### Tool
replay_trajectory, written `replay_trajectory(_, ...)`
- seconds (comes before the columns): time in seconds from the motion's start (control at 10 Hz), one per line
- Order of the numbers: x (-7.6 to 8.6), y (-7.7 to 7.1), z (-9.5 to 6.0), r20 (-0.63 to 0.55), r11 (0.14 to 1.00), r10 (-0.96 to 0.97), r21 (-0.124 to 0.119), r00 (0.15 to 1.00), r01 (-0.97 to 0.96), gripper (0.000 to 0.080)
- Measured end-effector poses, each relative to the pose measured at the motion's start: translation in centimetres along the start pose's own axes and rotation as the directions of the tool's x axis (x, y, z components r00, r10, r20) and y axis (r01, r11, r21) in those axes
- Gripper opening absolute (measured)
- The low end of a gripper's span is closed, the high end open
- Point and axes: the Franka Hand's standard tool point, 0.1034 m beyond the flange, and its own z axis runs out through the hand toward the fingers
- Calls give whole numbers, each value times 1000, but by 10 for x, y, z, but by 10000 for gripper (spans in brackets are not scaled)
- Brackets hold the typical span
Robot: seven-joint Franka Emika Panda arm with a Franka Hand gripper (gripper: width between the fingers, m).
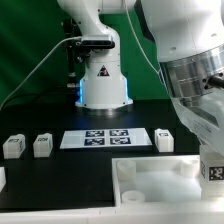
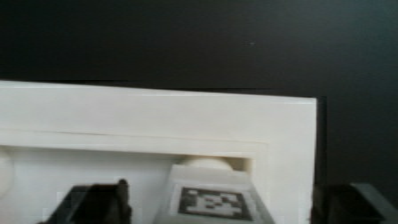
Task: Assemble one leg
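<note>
In the wrist view a leg (image 2: 215, 198), a small white block with a black-and-white tag, stands between my gripper (image 2: 222, 212) fingers. The dark fingers (image 2: 98, 205) stand wide apart on either side of the leg with gaps showing, so the gripper is open. The leg sits on the large white tray-like part (image 2: 160, 120), just by a round corner feature (image 2: 206, 160). In the exterior view this leg (image 1: 213, 170) shows at the right edge, below the arm's wrist (image 1: 195, 95). The fingers themselves are hidden there.
The tray-like part (image 1: 150, 182) lies at the front. The marker board (image 1: 110, 137) lies behind it. Loose legs stand at the exterior view's left (image 1: 13, 146) (image 1: 42, 145), and one by the marker board's right end (image 1: 165, 139). The robot base (image 1: 103, 85) stands behind.
</note>
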Motion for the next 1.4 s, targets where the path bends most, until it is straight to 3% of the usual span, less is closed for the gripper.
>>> replay_trajectory(0.1, 3, 1, -1, 5, 989, -149, -9, 989, 149, 618)
replay_trajectory(0.3, -2, 4, -4, -29, 865, -498, -91, 867, 494, 648)
replay_trajectory(0.6, 1, 2, -3, -19, 668, -743, -94, 669, 738, 649)
replay_trajectory(0.7, 2, 2, -3, -7, 549, -834, -99, 551, 830, 649)
replay_trajectory(0.8, 4, -4, -8, -7, 348, -937, -143, 351, 927, 649)
replay_trajectory(0.9, 6, -9, -10, -8, 168, -986, -166, 169, 972, 649)
replay_trajectory(1.0, 6, -13, -11, -7, 40, -999, -170, 39, 985, 649)
replay_trajectory(1.1, 5, -12, -10, -20, 122, -992, -165, 121, 979, 649)
replay_trajectory(1.2, 6, -12, -10, -19, 114, -994, -166, 112, 980, 622)
replay_trajectory(1.3, 4, -12, -10, -33, 210, -978, -156, 208, 965, 448)
replay_trajectory(1.4, 4, -12, -10, -44, 278, -960, -152, 275, 948, 448)
